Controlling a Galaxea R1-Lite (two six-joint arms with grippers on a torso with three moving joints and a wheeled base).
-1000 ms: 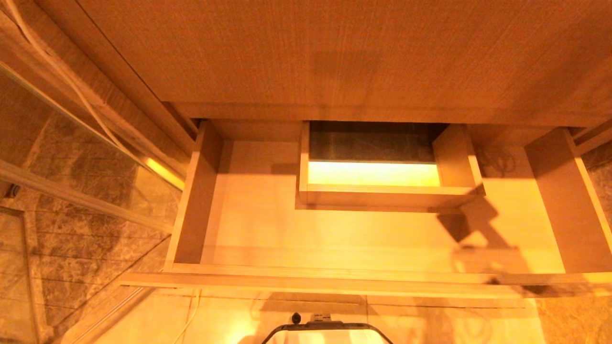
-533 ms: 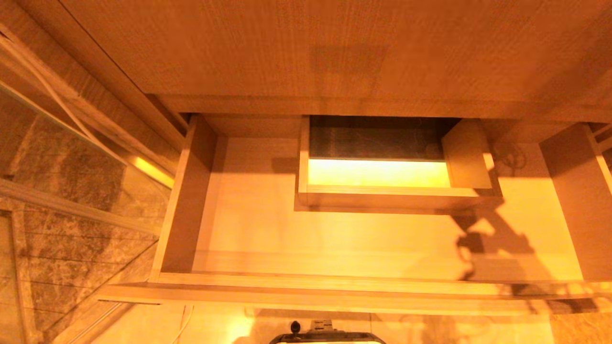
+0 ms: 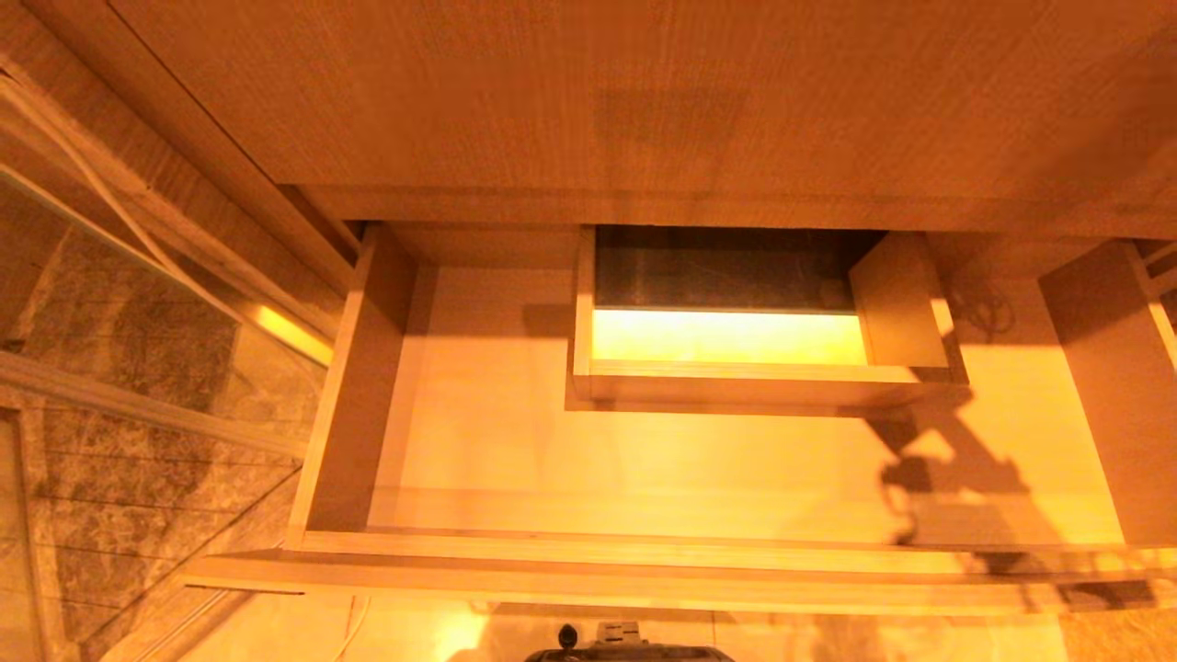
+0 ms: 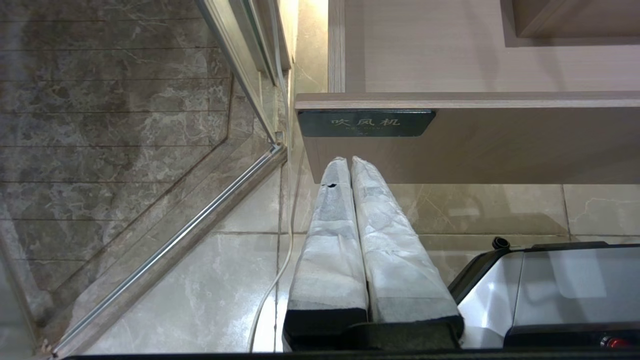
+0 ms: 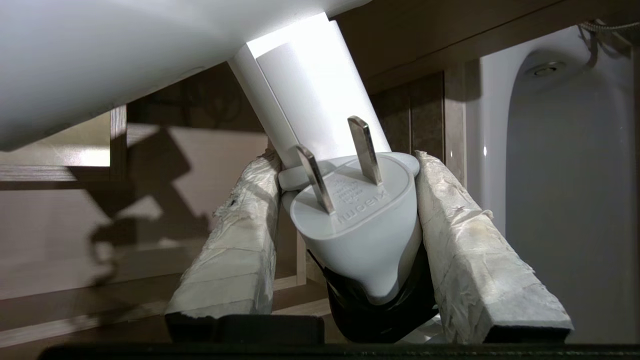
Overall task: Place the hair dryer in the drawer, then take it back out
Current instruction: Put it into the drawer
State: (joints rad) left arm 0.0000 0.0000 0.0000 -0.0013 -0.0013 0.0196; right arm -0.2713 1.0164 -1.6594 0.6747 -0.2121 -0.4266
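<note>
The drawer (image 3: 497,441) stands pulled out under the wood countertop, and nothing lies on its floor. Only a shadow of an arm with its load falls on the drawer's right part. My right gripper (image 5: 347,160) is outside the head view. The right wrist view shows it shut on the white hair dryer (image 5: 310,95) at the handle, with the two-pin plug (image 5: 360,220) and a black tie (image 5: 375,310) between the padded fingers. The dryer's rounded head (image 5: 100,55) is outside the head view too. My left gripper (image 4: 350,162) is shut and parked below the drawer front (image 4: 500,145).
A boxed cut-out (image 3: 726,340) sits at the drawer's back middle. The countertop (image 3: 644,101) overhangs the rear. A glass shower partition (image 3: 119,368) stands to the left, and a white cable (image 4: 270,280) runs down by it. A white bathtub (image 5: 565,150) lies on the right. My base (image 4: 550,290) is under the drawer front.
The whole head view has shifted, so the drawer looks slightly larger and lower: the camera moved. The arm's shadow on the drawer floor has kept its place relative to the drawer.
</note>
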